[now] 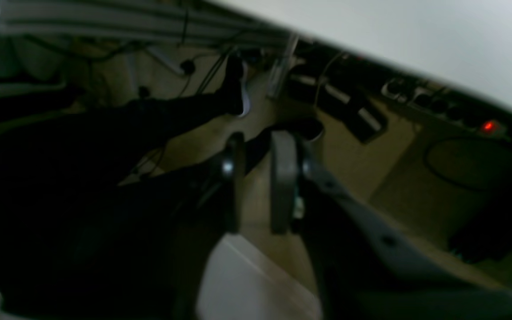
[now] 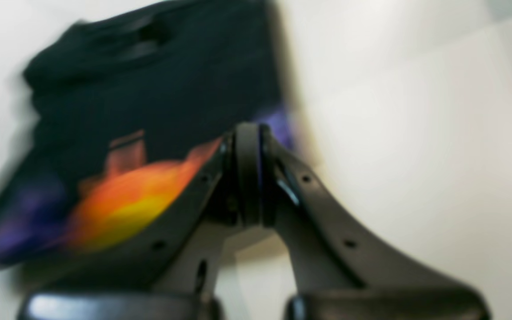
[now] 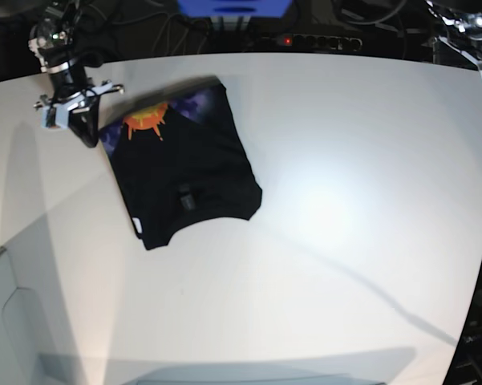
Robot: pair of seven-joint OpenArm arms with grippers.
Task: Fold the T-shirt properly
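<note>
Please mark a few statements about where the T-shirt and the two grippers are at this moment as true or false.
1. The T-shirt lies folded on the white table. True.
2. Its orange sun print is hidden. False: the print shows at the corner nearest the right gripper.
3. The right gripper is wide open. False: its jaws are together.
4. The left gripper grips the shirt. False: nothing sits between its jaws, and it is off the table's edge.

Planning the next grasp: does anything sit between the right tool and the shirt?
Nothing visible does. The right tool hangs at the shirt's printed corner, jaws shut, with only the shirt and bare white table around.
</note>
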